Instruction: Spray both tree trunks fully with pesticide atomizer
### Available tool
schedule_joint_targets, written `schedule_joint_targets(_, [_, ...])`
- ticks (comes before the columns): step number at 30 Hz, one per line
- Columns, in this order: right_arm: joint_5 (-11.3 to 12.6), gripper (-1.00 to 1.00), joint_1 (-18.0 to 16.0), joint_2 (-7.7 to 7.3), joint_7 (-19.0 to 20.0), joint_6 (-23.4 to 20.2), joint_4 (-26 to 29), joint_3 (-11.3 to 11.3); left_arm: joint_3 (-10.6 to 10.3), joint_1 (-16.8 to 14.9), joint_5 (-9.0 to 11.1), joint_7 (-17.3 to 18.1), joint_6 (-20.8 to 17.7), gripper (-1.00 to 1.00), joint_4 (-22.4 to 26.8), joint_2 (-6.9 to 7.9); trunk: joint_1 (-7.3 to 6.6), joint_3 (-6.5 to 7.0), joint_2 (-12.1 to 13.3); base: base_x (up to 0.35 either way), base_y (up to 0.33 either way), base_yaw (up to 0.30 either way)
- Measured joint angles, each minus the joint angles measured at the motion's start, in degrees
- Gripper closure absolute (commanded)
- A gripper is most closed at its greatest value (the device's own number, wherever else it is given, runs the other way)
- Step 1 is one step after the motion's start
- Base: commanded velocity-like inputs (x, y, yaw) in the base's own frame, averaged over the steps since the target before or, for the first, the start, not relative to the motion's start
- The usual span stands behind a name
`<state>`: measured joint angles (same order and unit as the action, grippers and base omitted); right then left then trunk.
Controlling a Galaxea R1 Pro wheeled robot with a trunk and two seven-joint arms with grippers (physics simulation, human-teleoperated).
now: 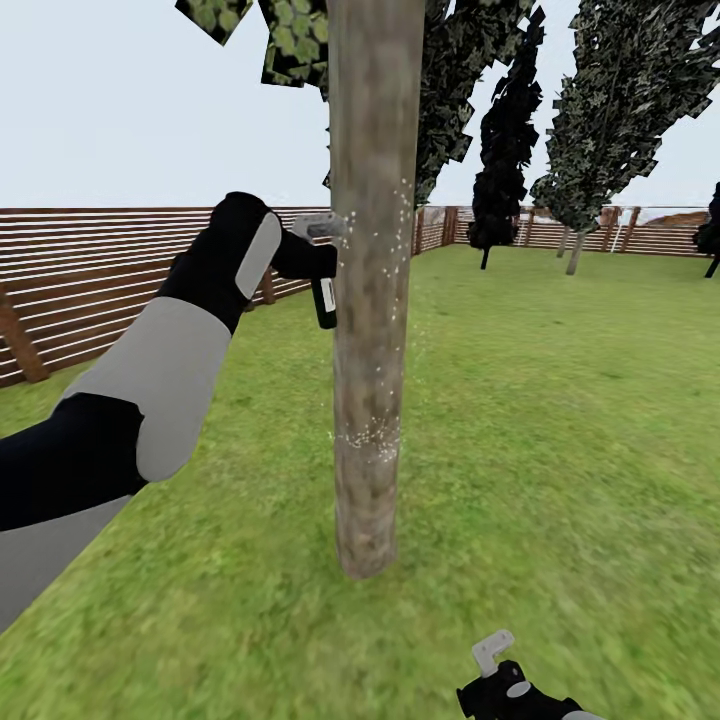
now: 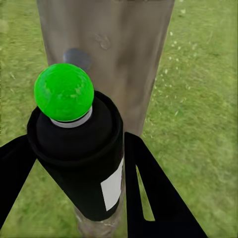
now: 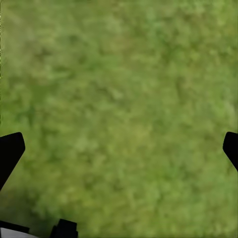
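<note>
- Head view: the left gripper is raised against the left side of the tree trunk, its jaws closed around the pesticide atomizer. The bottle hangs below the gripper, black with a small white label, and the gripper's grey bracket reaches the bark. The nozzle tip is hidden behind the trunk's edge.
- Head view: the pesticide shows as fine white specks — a band low on the trunk and a scatter along its right edge higher up. The trunk is straight and mottled grey-brown; its crown is cut off at the frame top.
- Head view: the right gripper sits low over the lawn, well apart from the trunk. Its grey bracket shows; from here the gap cannot be judged. A wooden slat fence and dark conifers stand behind.
- Left wrist view: the atomizer is held between the two black fingers — touching both. It is seen end-on, with a bright green ball at the near end and the white label on its side. The trunk stands just beyond it; white specks lie to one side against the grass.
- Right wrist view: blurred grass, with the dark fingertips at opposite edges — set wide apart, holding nothing.
</note>
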<state>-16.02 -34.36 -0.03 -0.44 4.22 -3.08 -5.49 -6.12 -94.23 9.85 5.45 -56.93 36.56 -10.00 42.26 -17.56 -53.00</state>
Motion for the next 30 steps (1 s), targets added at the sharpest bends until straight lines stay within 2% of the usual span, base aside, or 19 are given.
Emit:
schedule_joint_targets(3, [0.01, -1.0, 0.0, 0.02, 0.0, -0.04, 0.0, -0.04, 0.06, -3.37, -0.02, 0.0, -0.06, 1.0, -1.03, 0.0, 0.0, 0.01, -0.01, 0.0, 0.0, 0.0])
schedule_joint_targets(6, [-0.03, -1.0, 0.0, 0.1, 0.0, -0.15, 0.0, -0.05, 0.06, -9.69, -0.06, -0.01, -0.07, 1.0, -6.82, 0.0, 0.0, 0.01, -0.01, 0.0, 0.0, 0.0])
schedule_joint_targets(10, [-0.07, -1.0, 0.0, 0.11, 0.0, -0.17, 0.0, -0.05, 0.12, -15.91, 0.09, 0.0, -0.09, 1.0, -11.94, 0.0, -0.01, 0.01, -0.01, 0.0, 0.0, 0.0])
schedule_joint_targets(12, [-0.07, -1.0, 0.0, 0.11, 0.0, -0.18, 0.0, -0.05, 0.15, -18.36, 0.48, 0.0, -0.11, 1.0, -12.87, 0.0, 0.0, 0.01, -0.01, 0.0, 0.0, 0.0])
schedule_joint_targets(16, [-0.07, -1.0, 0.0, 0.11, 0.0, -0.18, 0.0, -0.05, 0.28, -22.43, 9.59, -0.01, -0.05, 1.0, -13.21, 0.0, -0.01, 0.01, -0.01, 0.0, 0.0, 0.0])
schedule_joint_targets(22, [-0.07, -1.0, 0.0, 0.11, 0.0, -0.18, 0.0, -0.05, 0.21, -23.08, 10.79, -0.07, -0.02, 1.0, -13.63, 0.0, 0.0, 0.0, 0.0, 0.0, 0.0, 0.0])
schedule_joint_targets(24, [-0.07, -1.0, 0.0, 0.11, 0.0, -0.18, 0.01, -0.05, 0.27, -23.08, 10.72, -0.09, 0.0, 1.0, -15.53, 0.0, 0.0, 0.0, 0.01, 0.0, 0.0, 0.0])
schedule_joint_targets(27, [-0.07, -1.0, 0.0, 0.11, 0.0, -0.18, 0.0, -0.05, 0.35, -23.08, 10.6, -0.24, 0.2, 1.0, -21.28, 0.0, 0.0, -0.01, 0.01, 0.0, 0.0, 0.0])
schedule_joint_targets(30, [-0.07, -1.0, 0.0, 0.11, 0.0, -0.18, 0.0, -0.06, 0.48, -23.09, 10.72, -0.31, 0.24, 1.0, -23.32, 0.0, 0.0, 0.0, 0.0, 0.0, 0.0, 0.0])
